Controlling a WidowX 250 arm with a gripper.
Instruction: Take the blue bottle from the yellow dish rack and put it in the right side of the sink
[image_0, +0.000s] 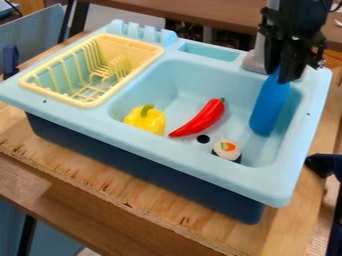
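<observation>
Camera view: pincer (280, 75) grips blue object (270, 107) in sink (167, 151), right of red pepper (202, 119).

The top of the blue object (269, 110) is hidden by the gripper (280, 75) — the arm (298, 14) is cut off above — and the pepper's (145, 120) underside is covered.

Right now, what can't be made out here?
All in the camera view:
Blue object, top end: hidden by the gripper.
Grey faucet, part: behind the gripper.
Yellow pepper, underside: behind the sink's front rim.
Dark object, far side: cut off by the right edge.
</observation>
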